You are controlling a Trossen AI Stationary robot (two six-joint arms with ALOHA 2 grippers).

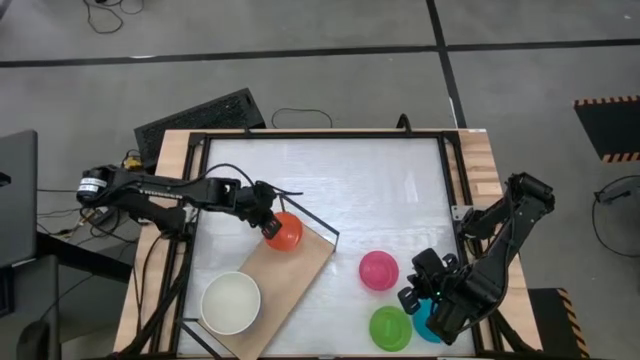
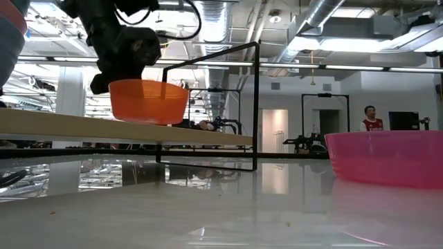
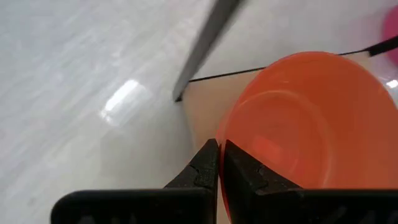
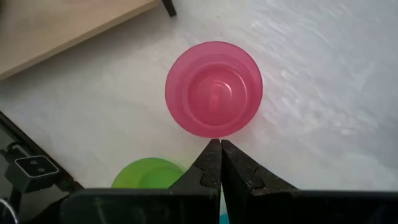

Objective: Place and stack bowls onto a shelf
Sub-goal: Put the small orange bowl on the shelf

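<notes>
The red bowl [image 1: 287, 232] [image 2: 149, 100] is at the far end of the light-wood shelf [image 1: 300, 275], and my left gripper [image 1: 266, 220] [image 3: 221, 155] is shut on it. A cream-white bowl [image 1: 231, 302] stands on the shelf's near end. The magenta bowl [image 1: 379, 270] [image 4: 214, 88], lime green bowl [image 1: 390, 328] and cyan bowl [image 1: 428, 325] sit on the table to the right. My right gripper [image 1: 412, 295] [image 4: 220, 152] is shut above the table just near of the magenta bowl; the arm partly covers the cyan bowl. My left gripper pinches the red bowl's rim [image 3: 222, 138] on its left side, one finger inside the bowl and one outside. The fingers come slanting down from the table's left. The bowl stays upright with its base at the shelf board's level [image 2: 149, 123]; whether it rests there I cannot tell.
The shelf lies slantwise across the table's left half, with a thin black wire frame [image 2: 256, 104] rising at its far end beside the red bowl. A black rail frame [image 1: 320, 135] borders the table. A keyboard [image 1: 200, 118] lies beyond the far-left corner. Bare white tabletop [image 1: 380, 190] spans the far right.
</notes>
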